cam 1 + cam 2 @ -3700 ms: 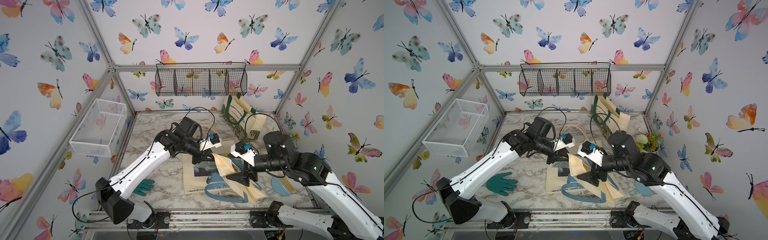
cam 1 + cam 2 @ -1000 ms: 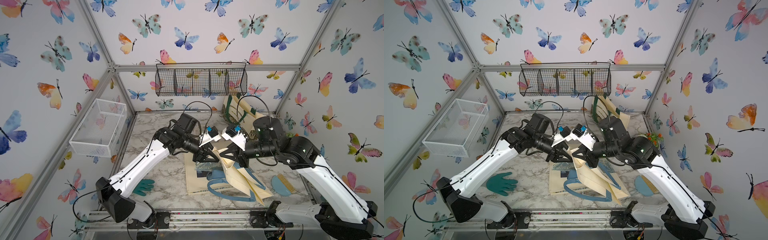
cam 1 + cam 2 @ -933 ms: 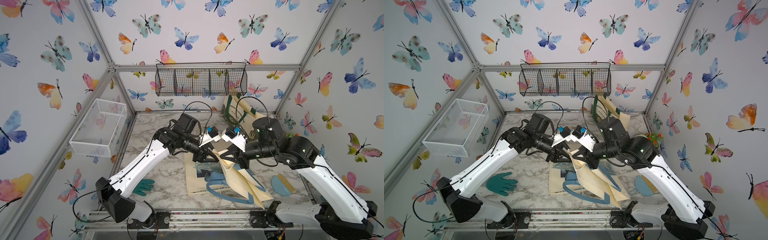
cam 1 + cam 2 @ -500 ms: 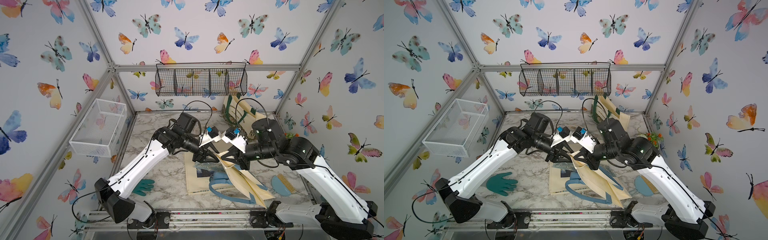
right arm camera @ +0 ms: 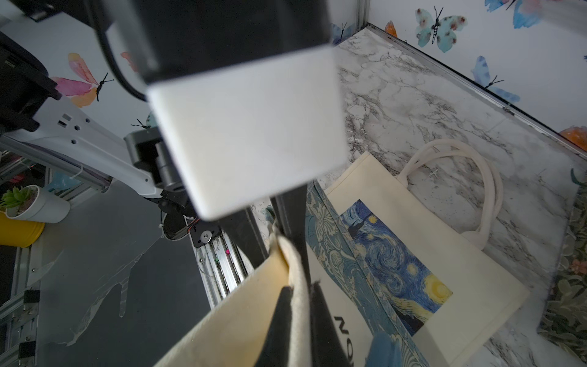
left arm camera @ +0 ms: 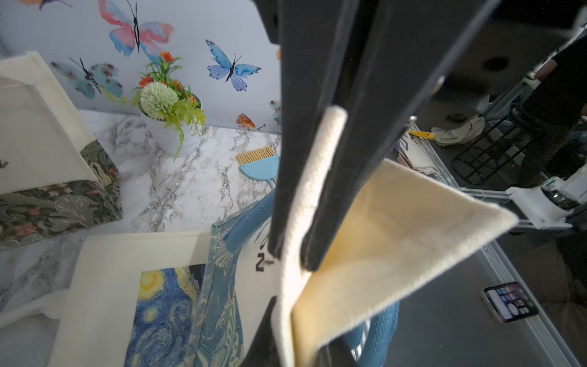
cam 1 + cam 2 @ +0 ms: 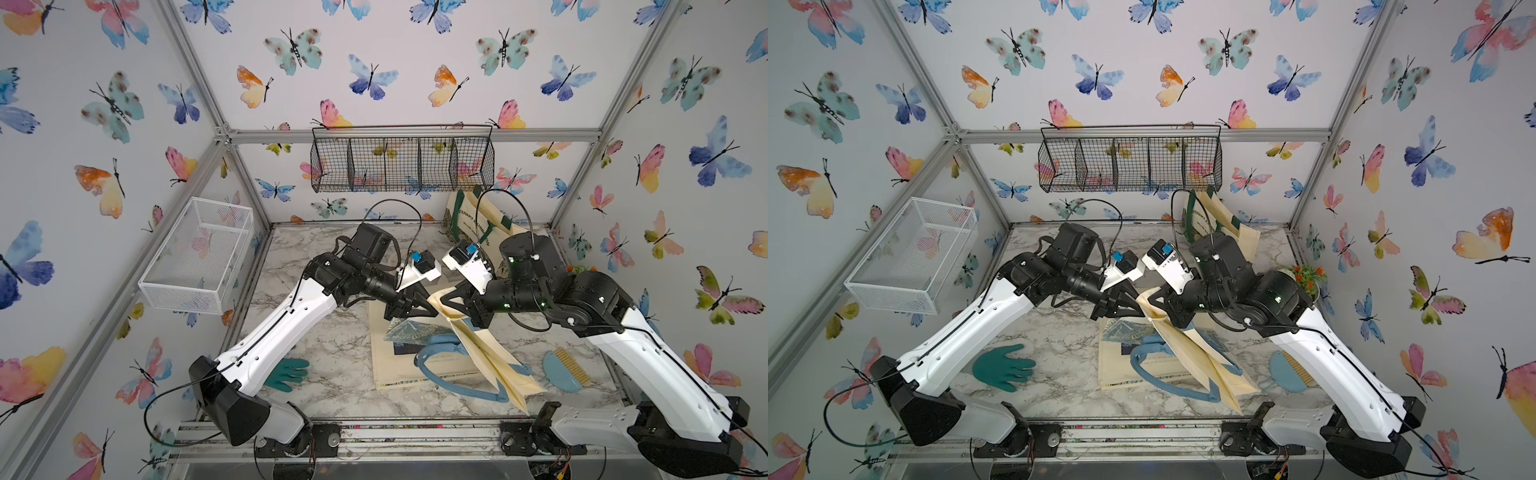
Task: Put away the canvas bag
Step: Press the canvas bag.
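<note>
The canvas bag (image 7: 490, 357) (image 7: 1200, 361) is cream with blue handles (image 7: 440, 353). Its top edge is lifted over the middle of the table and its lower part trails to the front right. My left gripper (image 7: 430, 309) (image 7: 1136, 309) (image 6: 292, 324) is shut on that cream edge (image 6: 286, 279). My right gripper (image 7: 446, 301) (image 7: 1152, 301) (image 5: 300, 305) faces it, almost tip to tip, shut on the same edge (image 5: 297, 273). The right gripper's fingers (image 6: 295, 127) fill the middle of the left wrist view.
A flat tote with a Starry Night print (image 7: 390, 365) (image 5: 413, 254) lies under the held bag. A floral tote (image 7: 469, 220) stands back right by a flower pot (image 7: 1304, 276). A green glove (image 7: 286, 372), a blue brush (image 7: 565, 370), a black wall basket (image 7: 401, 166) and a white wire basket (image 7: 199, 253) surround.
My right gripper has closed onto the bag's top edge, next to the left gripper. The left gripper already held the bag earlier; the right arm has moved back and a little up since.
</note>
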